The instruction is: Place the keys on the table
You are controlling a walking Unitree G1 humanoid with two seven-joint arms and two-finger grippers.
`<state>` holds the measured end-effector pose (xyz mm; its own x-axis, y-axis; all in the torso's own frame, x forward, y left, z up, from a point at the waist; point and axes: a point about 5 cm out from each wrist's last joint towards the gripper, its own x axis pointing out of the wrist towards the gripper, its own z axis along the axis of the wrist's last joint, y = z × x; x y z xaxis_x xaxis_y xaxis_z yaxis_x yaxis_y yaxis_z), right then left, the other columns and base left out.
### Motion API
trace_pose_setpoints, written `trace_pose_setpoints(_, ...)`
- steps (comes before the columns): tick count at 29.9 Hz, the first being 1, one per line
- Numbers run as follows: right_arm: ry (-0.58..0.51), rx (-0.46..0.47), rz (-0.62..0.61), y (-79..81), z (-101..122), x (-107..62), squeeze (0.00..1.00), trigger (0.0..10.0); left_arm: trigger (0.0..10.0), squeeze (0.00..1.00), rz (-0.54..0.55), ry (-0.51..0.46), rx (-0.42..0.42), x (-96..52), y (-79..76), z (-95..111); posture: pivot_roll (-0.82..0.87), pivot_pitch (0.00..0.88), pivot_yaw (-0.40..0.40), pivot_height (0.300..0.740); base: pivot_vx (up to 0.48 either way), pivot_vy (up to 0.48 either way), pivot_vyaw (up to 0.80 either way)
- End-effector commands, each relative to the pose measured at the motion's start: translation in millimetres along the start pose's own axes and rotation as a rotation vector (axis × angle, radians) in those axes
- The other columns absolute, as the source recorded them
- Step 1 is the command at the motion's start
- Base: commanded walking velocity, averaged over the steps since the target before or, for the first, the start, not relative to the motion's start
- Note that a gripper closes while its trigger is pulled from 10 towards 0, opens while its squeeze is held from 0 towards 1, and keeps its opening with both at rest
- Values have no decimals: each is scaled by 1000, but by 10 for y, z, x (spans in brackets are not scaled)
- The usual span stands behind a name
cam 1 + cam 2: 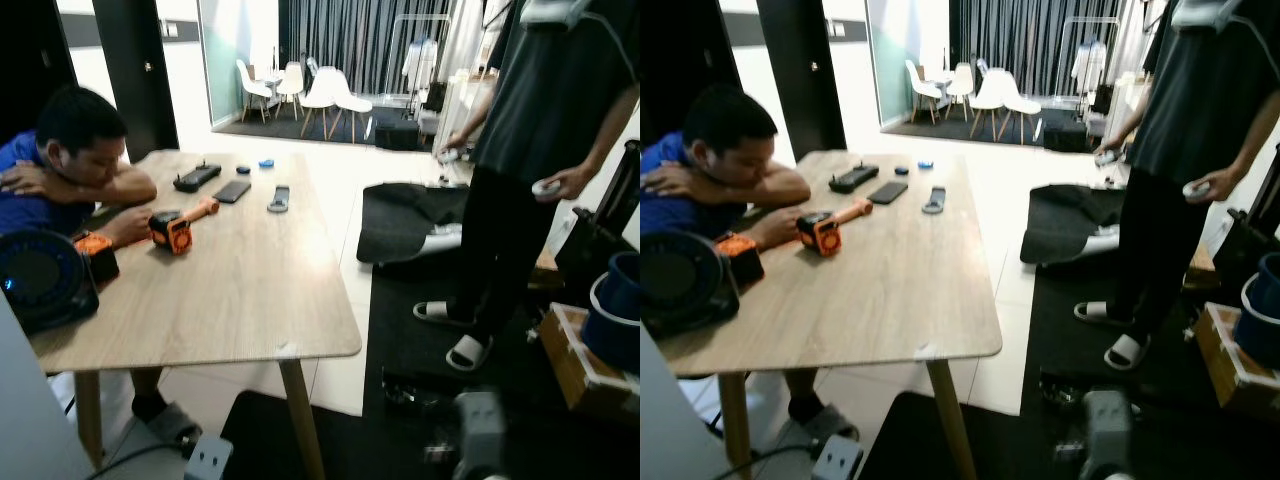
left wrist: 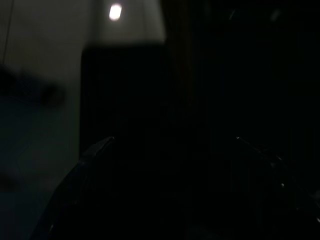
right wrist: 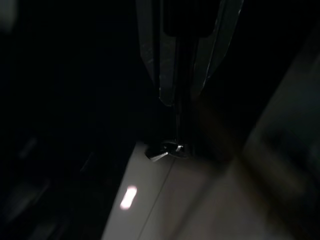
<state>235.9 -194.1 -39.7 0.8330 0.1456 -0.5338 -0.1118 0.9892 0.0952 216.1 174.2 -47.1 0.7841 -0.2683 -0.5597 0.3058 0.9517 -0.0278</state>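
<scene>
The light wooden table (image 1: pixel 230 300) stands ahead and to my left, its near right corner closest to me. In the dim right wrist view my right gripper (image 3: pixel 181 100) has its two fingers pressed close together, and a small metal piece that looks like the keys (image 3: pixel 167 150) hangs just past their tips over pale floor. A silver part of my right arm (image 1: pixel 480 430) sits low beside the table's near right leg. A part of my left arm (image 1: pixel 210 455) is at the bottom edge. The left wrist view is nearly black.
On the table's far half lie a black controller (image 1: pixel 197 177), a phone (image 1: pixel 232 191), a remote (image 1: pixel 279 198) and an orange tool (image 1: pixel 172 231). A seated person (image 1: pixel 70 160) leans on its left side. Another person (image 1: pixel 540 150) stands on the right beside a wooden box (image 1: pixel 585 365).
</scene>
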Motion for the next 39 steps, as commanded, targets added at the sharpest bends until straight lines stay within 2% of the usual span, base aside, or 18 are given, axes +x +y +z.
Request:
trace_pose_setpoints(1,91,-6,-10,5,-194,-59,0,10000,10000,0,29,71,23,-70,83,-132,68,21,4,740,0,0,0)
trace_pose_setpoints(6,258,88,-50,125,-673,-255,0,10000,10000,0,75,113,-16,-168,117,-301,79,22,2,740,0,0,0)
trace_pose_setpoints(8,315,125,-69,148,-817,-332,0,10000,10000,0,91,129,-26,-195,120,-360,77,21,4,740,0,0,0)
trace_pose_setpoints(10,337,138,-80,150,-868,-363,0,10000,10000,0,94,134,-26,-204,117,-379,77,21,4,740,0,0,0)
trace_pose_setpoints(11,380,159,-117,135,-965,-428,0,10000,10000,0,86,153,-4,-216,92,-422,82,19,6,740,0,0,0)
trace_pose_setpoints(14,390,187,-151,123,-999,-452,0,10000,10000,0,72,167,19,-217,71,-436,85,18,6,740,0,0,0)
trace_pose_setpoints(22,371,255,-185,121,-982,-439,0,10000,10000,0,73,151,18,-207,74,-413,87,16,10,740,0,0,0)
trace_pose_setpoints(31,378,297,-207,146,-1003,-441,0,10000,10000,0,68,147,33,-171,141,-345,98,8,29,740,0,0,0)
trace_pose_setpoints(39,373,371,-227,242,-1049,-451,0,10000,10000,0,45,146,61,-193,227,-314,129,30,89,740,0,0,0)
